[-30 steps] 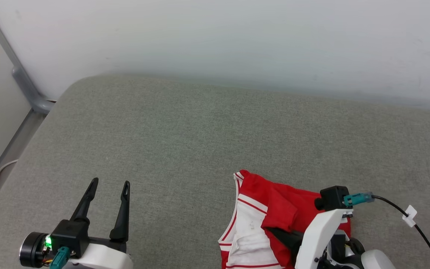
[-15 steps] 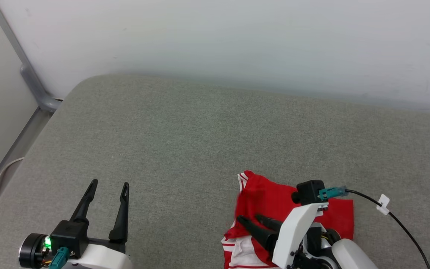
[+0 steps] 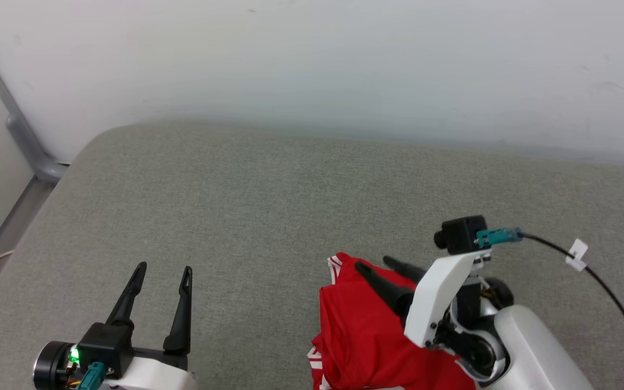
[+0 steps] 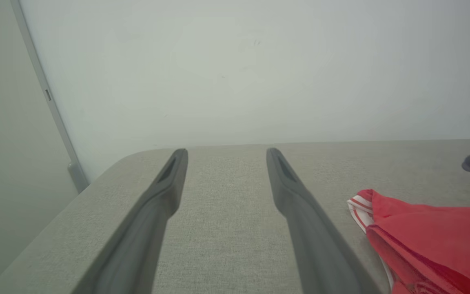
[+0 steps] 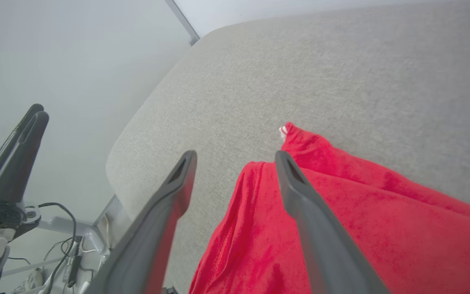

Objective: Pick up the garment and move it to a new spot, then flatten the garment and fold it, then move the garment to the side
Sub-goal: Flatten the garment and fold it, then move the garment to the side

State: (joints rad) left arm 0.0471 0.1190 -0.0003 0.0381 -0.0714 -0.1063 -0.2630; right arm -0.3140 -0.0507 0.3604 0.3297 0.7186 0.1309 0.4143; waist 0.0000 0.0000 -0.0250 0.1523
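Observation:
The garment [image 3: 355, 333] lies crumpled at the near right of the grey padded surface [image 3: 268, 206]. Mostly plain red cloth shows, with striped trim at its far left corner [image 3: 335, 261]; the lettering is hidden. My right gripper [image 3: 375, 264] stands open just above the garment's far edge, fingers pointing far-left, nothing between them. The right wrist view shows the right gripper [image 5: 236, 155] over the red garment [image 5: 341, 212]. My left gripper [image 3: 163, 267] is open and empty at the near left, well apart from the garment. The left wrist view has the left gripper [image 4: 227, 152] and the garment [image 4: 431, 232].
A white wall runs behind the padded surface. A grey metal post [image 3: 25, 141] stands at the far left corner, past the surface's rounded edge. A black cable [image 3: 607, 284] with a white tag trails from my right wrist. Bare grey surface stretches across the middle and the far side.
My right gripper has risen and swung toward the far side, its fingers now above the garment. Red cloth now covers the white part that showed before. The left gripper has stayed put.

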